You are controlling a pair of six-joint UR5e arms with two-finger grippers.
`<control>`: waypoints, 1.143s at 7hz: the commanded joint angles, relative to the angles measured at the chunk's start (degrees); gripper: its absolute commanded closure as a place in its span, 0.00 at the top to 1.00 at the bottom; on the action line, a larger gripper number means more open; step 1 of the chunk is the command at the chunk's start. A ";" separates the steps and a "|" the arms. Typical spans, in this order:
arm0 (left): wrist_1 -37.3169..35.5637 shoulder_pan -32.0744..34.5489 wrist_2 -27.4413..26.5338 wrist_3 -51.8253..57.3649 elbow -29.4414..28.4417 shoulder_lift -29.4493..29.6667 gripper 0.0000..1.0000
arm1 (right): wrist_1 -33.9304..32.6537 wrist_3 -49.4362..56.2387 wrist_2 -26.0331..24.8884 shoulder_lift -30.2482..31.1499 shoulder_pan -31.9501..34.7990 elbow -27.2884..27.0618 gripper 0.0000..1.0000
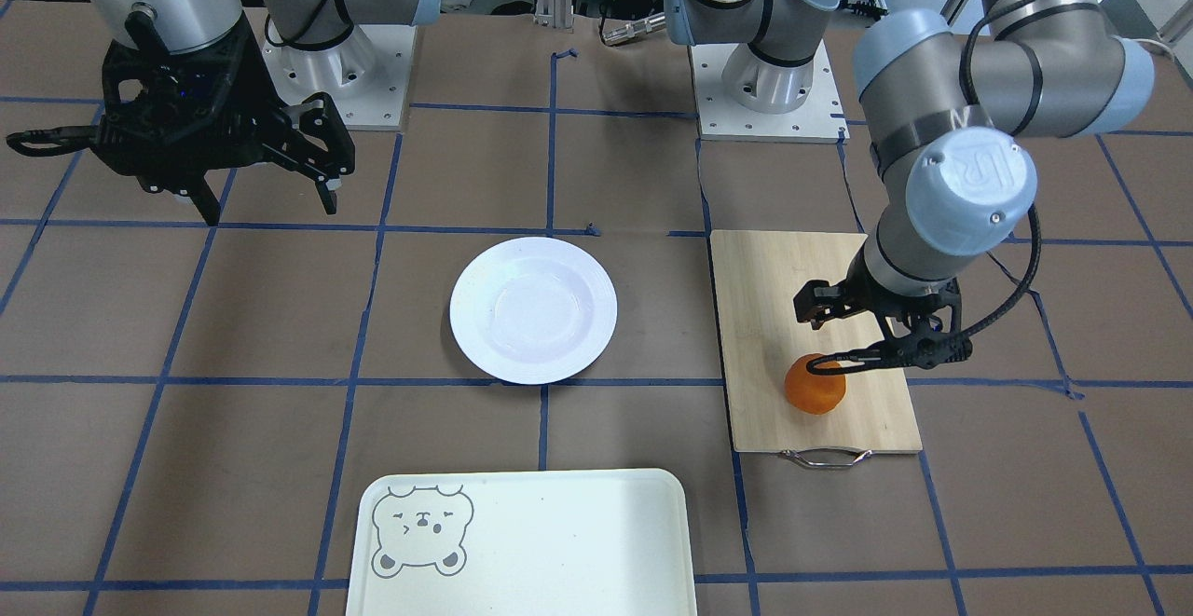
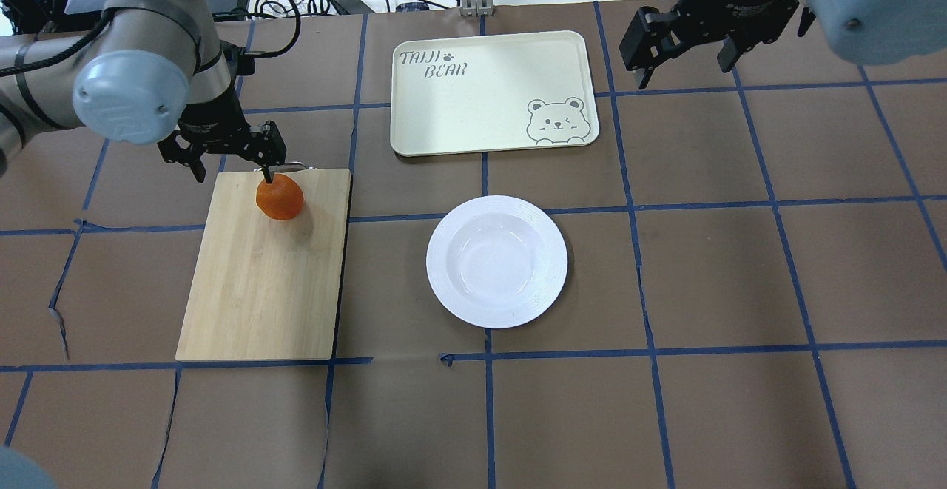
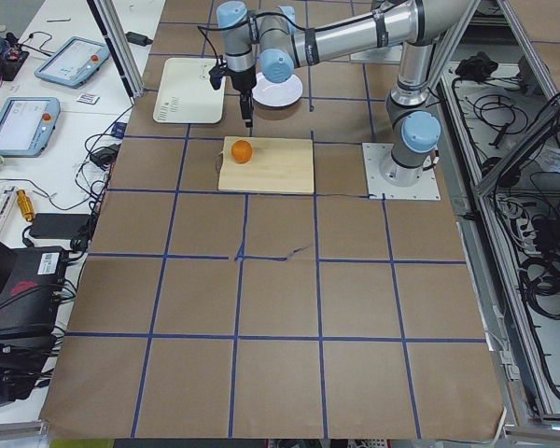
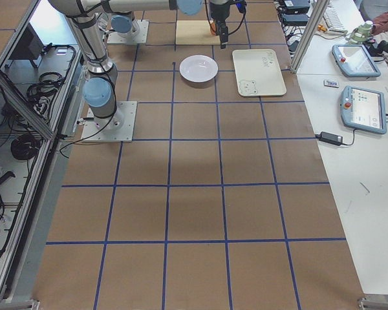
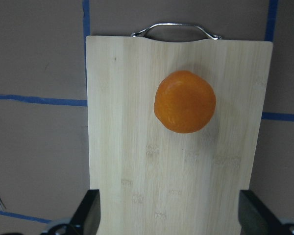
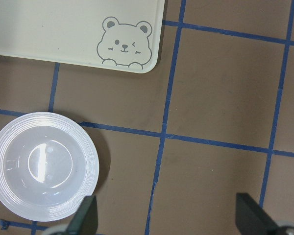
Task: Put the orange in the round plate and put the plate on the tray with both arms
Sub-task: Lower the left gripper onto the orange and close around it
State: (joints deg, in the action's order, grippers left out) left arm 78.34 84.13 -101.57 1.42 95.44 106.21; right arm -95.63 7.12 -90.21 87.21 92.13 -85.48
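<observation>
From the front, the small round bright-orange orange [image 1: 815, 385] is sitting on the rectangular bamboo cutting board [image 1: 774, 299], apart from the glossy white ridged round plate [image 1: 466, 310] and the pale plastic bear-face tray [image 1: 559, 541]. Overhead, the black left gripper [image 2: 233, 171] is hovering over the orange, jaws spread wide, gripping nothing, while the black right gripper [image 2: 688, 67] is hanging likewise spread and empty

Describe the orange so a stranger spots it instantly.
Find the rectangular bamboo cutting board with a metal handle, beside the glossy white round plate. Near its handle end sits the small round bright-orange fruit, alone there; its neighbours are flat and pale.
</observation>
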 commanded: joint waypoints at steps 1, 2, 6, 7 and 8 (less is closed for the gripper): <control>-5.55 -0.37 1.62 0.60 0.10 6.79 1.00 | 0.00 0.09 0.03 -0.11 -0.02 -0.03 1.00; -9.57 -0.37 1.89 0.69 0.27 8.74 1.00 | 0.00 0.09 0.12 -0.11 -0.02 -0.03 1.00; -11.56 -0.46 5.94 2.53 0.36 12.44 0.80 | -0.44 1.14 -0.05 -1.16 -0.80 0.84 1.00; -11.29 -0.46 5.77 2.71 0.36 12.53 0.51 | -0.44 0.97 -0.06 -1.60 -0.81 0.93 1.00; -10.76 -0.46 5.68 3.67 0.36 12.45 0.25 | 0.08 0.71 -0.32 -1.43 -0.29 0.85 1.00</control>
State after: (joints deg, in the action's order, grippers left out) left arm 67.05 83.69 -95.89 4.24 95.80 118.59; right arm -95.95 8.06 -90.30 85.87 91.53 -84.67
